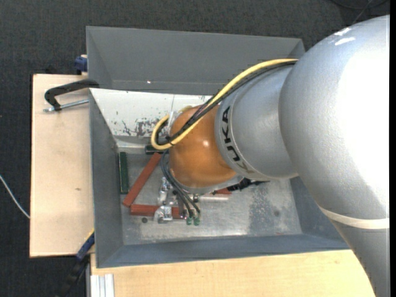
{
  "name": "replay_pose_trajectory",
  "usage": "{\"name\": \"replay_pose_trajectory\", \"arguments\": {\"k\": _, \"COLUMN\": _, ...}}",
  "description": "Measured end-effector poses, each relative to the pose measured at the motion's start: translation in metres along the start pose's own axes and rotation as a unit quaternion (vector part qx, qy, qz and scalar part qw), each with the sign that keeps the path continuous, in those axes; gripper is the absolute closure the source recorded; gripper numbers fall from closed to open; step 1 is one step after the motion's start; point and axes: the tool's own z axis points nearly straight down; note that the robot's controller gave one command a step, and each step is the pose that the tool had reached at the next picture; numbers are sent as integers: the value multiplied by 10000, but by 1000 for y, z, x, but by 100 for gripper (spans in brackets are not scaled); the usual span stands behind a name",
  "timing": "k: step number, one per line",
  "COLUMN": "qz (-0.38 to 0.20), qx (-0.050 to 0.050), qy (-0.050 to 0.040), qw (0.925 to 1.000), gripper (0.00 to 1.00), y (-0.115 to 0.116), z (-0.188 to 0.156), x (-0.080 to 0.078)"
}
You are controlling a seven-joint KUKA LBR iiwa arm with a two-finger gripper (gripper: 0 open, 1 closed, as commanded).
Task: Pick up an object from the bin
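My gripper (165, 208) is low at the bin's front left, under the orange cover. It is directly over a red-brown stick (143, 210) that lies flat along the bin floor, and it hides the stick's right end. A second red-brown stick (141, 178) runs diagonally up from the first one's left end. To the left of both lies a dark green bar (124, 171), pointing front to back. A small dark bit (144, 220) rests just in front of the flat stick.
A pale, red-tipped piece (218, 195) pokes out right of the orange cover, and a dark green piece (151, 148) lies near the back wall. The arm covers the bin's right and middle. The left wall is close to the green bar.
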Motion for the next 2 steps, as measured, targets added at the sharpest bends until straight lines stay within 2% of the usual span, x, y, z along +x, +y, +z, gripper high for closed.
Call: {"name": "replay_pose_trajectory", "arguments": {"k": 2, "qz": 6, "qx": 3, "qy": -2, "qw": 10000, "gripper": 100, "y": 0, "z": -22, "x": 0}}
